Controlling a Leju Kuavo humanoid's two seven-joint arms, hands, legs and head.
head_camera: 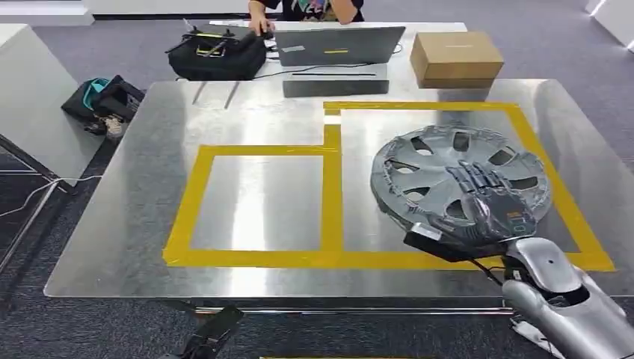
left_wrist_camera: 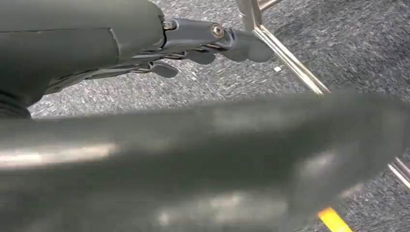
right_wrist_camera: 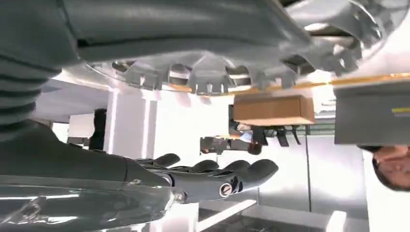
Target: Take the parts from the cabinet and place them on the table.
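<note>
A grey hubcap [head_camera: 434, 161] lies flat on the steel table [head_camera: 127, 224], inside the right yellow-taped rectangle [head_camera: 553, 187]. My right hand [head_camera: 490, 198] reaches over its near side with the fingers stretched out straight. In the right wrist view those fingers [right_wrist_camera: 217, 176] stand apart from the hubcap's toothed rim [right_wrist_camera: 217, 82], with open room showing between them. My left hand [head_camera: 213, 333] hangs below the table's front edge. Its fingers [left_wrist_camera: 203, 46] are loosely spread over grey carpet and hold nothing.
The left taped rectangle [head_camera: 258, 202] is bare. Along the far edge stand a black bag [head_camera: 217, 52], a laptop [head_camera: 336, 45] and a cardboard box [head_camera: 454, 56], with a person [head_camera: 306, 9] behind them. A table leg [left_wrist_camera: 285, 53] runs close to my left hand.
</note>
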